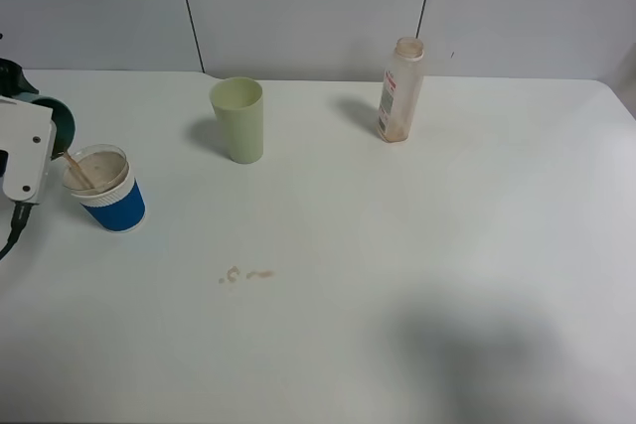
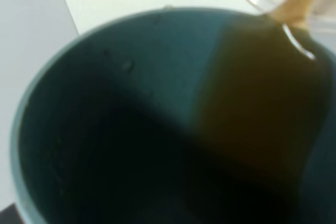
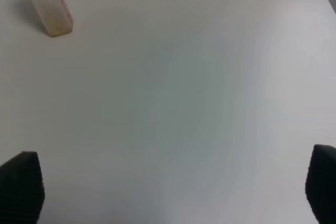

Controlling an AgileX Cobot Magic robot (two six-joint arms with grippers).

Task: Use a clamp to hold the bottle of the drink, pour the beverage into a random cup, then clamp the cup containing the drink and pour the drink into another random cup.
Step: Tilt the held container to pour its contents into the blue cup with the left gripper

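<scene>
- at the table's left edge, the left gripper (image 1: 35,136) grips the teal cup (image 2: 105,129), tipped rim-first over the blue paper cup (image 1: 109,191) beside it.
- a thin brown stream (image 1: 78,171) drops inside that rim.
- right gripper (image 3: 168,190): jaws wide apart, holding nothing, well apart from both cups.

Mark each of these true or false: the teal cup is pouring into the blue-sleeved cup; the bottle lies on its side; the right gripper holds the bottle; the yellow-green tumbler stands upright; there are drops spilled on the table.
1. The teal cup is tipped, the brown drink streaming into the blue-sleeved cup. True.
2. The bottle lies on its side. False: it stands upright.
3. The right gripper holds the bottle. False: it is open, holding nothing.
4. The yellow-green tumbler stands upright. True.
5. Brown drops are spilled on the table. True.
</scene>
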